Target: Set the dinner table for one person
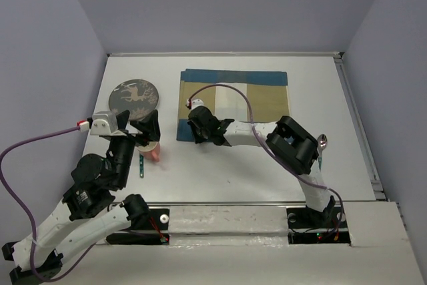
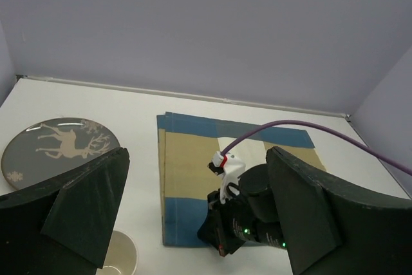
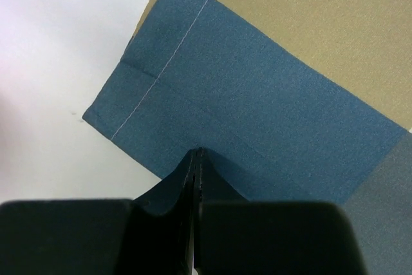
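While left gripper hangs with jaws wide apart, holding nothing, over the cup at 9 o'clock, right gripper has its fingers pressed together on the near-left blue corner of the checked mat. Can't tell if cloth is pinched. Right arm lies across the mat's near edge. White dinner table spans the workspace under everything. Count: one deer plate at 10 o'clock, one mat at 12, one spoon at 3, one cup, and one teal-handled utensil just beside it.
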You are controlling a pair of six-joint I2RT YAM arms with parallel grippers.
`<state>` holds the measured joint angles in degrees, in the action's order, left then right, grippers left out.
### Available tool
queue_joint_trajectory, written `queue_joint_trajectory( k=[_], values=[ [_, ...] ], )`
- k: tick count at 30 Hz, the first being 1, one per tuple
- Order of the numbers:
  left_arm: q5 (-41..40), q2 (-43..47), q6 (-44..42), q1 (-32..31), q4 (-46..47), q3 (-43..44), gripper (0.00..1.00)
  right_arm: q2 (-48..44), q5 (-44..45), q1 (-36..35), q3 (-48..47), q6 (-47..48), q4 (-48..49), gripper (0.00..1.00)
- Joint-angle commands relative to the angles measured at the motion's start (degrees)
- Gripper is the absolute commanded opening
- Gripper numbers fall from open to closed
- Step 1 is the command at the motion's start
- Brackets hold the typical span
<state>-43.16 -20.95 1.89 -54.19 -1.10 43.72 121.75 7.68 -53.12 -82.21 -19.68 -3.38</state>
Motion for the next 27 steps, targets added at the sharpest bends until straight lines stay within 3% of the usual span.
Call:
queue_joint_trajectory(
  k=[1,10,16,20,24,27],
  values=[
    [-0.3,-0.1,-0.7,0.2,3.5,-0.2,0.99,1.7,3.2,-5.3,1.2,-6.2,0.0,0.00],
    [-0.4,-0.3,-0.4,0.2,3.3,-0.3,0.99,-5.7,6.2,-7.3,4.7,-9.6,-1.5,0.00],
    [-0.9,-0.7,-0.3,0.2,3.2,-0.3,0.99,-15.6,12.2,-7.0,6.6,-9.4,-6.5,0.20],
    [-1.0,-0.8,-0.4,0.3,3.2,-0.4,0.99,-23.2,13.6,-1.6,12.7,-9.1,-6.4,0.21],
    [-0.7,-0.8,-0.4,0.4,3.2,-0.3,0.99,-29.5,15.8,5.6,22.7,-11.3,-6.5,0.00],
    [-0.6,-0.7,-0.4,0.3,3.2,-0.3,0.99,-34.6,15.4,15.0,31.4,-14.8,-6.5,0.00]
  ],
)
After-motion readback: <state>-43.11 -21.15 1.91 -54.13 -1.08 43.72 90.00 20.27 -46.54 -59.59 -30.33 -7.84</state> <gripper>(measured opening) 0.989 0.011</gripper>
